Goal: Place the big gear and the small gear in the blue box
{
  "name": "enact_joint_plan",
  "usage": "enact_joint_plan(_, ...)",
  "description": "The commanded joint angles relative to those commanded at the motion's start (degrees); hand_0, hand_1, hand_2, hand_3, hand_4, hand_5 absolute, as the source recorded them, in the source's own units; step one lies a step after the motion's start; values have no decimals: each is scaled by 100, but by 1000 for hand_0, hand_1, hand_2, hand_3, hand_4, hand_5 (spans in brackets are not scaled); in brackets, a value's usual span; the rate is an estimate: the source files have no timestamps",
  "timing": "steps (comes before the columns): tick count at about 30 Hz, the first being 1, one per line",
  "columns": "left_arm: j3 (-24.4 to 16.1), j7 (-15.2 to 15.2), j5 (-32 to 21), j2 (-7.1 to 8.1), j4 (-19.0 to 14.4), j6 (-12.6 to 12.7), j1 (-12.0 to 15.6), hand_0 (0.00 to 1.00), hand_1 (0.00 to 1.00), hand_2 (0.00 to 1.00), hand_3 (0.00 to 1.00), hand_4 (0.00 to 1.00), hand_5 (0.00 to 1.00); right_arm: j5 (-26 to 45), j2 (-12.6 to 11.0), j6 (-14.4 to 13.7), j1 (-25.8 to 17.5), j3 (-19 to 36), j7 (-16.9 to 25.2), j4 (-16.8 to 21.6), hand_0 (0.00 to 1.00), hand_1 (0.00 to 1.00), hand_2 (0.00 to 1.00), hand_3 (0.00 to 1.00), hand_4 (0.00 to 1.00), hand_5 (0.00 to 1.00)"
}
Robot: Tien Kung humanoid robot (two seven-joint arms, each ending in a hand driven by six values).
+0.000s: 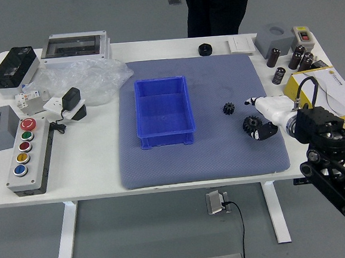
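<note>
The white surface (92, 171) bore a blue-grey mat (163, 168) across its middle. Left of the mat lay a grey panel with coloured buttons (40, 166); to its right, black cylinders (279, 76) stood near a yellow box (292, 88).

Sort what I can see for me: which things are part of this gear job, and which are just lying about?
Part of the job:
- big black toothed gear
- small black toothed gear
- open blue plastic box
- robot's right hand, beside the big gear

Just lying about:
- crumpled clear plastic
- grey box with coloured buttons
- yellow box
</note>
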Motion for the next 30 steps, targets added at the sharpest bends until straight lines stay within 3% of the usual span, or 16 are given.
enact_joint_plan(6, 4, -3, -1, -6, 0, -2, -7, 872, 862, 857, 861, 790, 626, 0, -16, -107, 129, -217, 67, -163, 776, 747, 822, 871, 790, 208)
enact_joint_plan(19, 10, -6, -2, -25, 0, -8, -20, 872, 862, 857, 861, 790, 625, 0, -11, -645, 408, -431, 379, -851, 737, 700, 775, 799, 772, 211)
enact_joint_plan(30, 7, -9, 2, -27, 0, -5, -15, 872, 862, 858, 861, 789, 624, 0, -33, -736, 425, -399, 457, -1071, 727, 685, 760, 766, 757, 211)
